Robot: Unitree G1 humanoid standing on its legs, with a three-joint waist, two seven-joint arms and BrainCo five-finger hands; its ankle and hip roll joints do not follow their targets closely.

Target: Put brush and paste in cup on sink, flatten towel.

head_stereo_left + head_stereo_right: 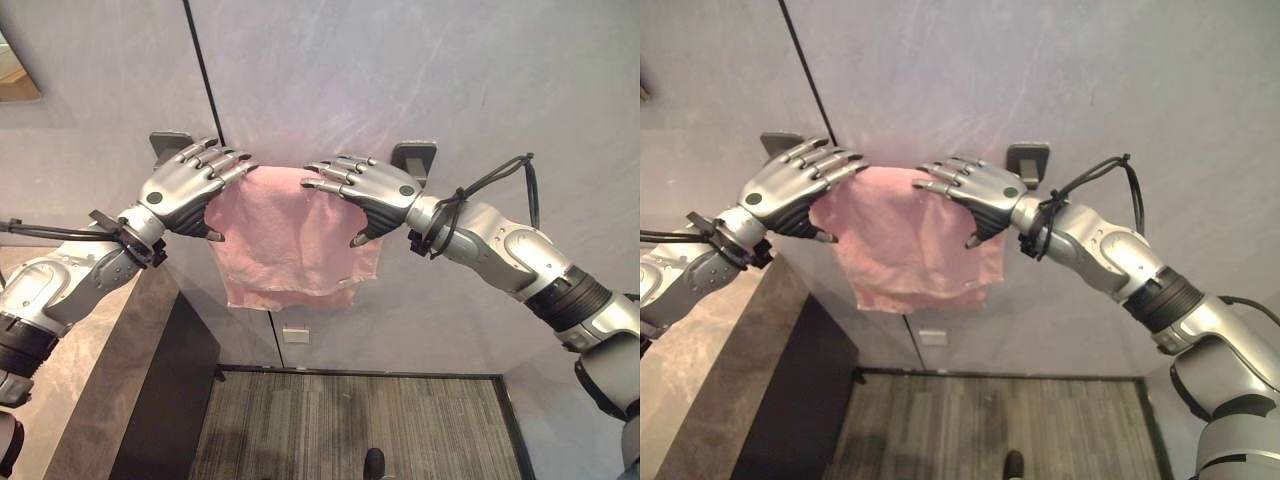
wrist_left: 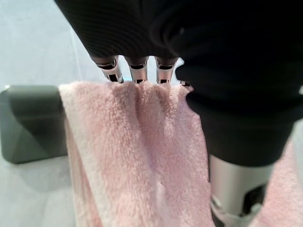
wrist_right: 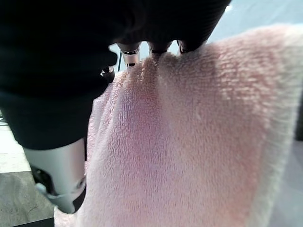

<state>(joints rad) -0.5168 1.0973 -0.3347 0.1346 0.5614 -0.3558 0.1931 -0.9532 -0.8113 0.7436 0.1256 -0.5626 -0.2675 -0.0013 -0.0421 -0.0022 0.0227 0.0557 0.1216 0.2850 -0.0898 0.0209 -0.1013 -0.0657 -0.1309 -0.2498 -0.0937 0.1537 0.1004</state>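
Both hands are up at the wall, one at each top corner of one pink towel (image 1: 295,240) that hangs in the middle of the frame. The left hand (image 1: 185,190) sits at the towel's upper left corner. Its fingers (image 1: 222,160) reach almost straight over the top edge, and its thumb points down in front of the cloth. From the wrist view, the fingers go over the top of the towel (image 2: 137,151) and lie on it, not curled tight. The right hand (image 1: 365,190) sits at the upper right corner. Its fingers (image 1: 330,175) also lie flat and spread over the top edge, and its thumb hangs down in front of the cloth. So both hands are open and pressing on the towel, not squeezing it. There are two dark grey wall brackets: one (image 1: 170,145) peeks out behind the left hand and one (image 1: 415,158) behind the right hand. The towel hangs between them. Its bottom edge is uneven, lower on the left side and with a dip near the right. The right side edge is partly behind the right hand. A grey stone counter (image 1: 95,370) runs along the lower left of the frame. Below the towel there is bare wall with one small white plate (image 1: 296,335), and then open striped floor (image 1: 350,420) in the lower middle.
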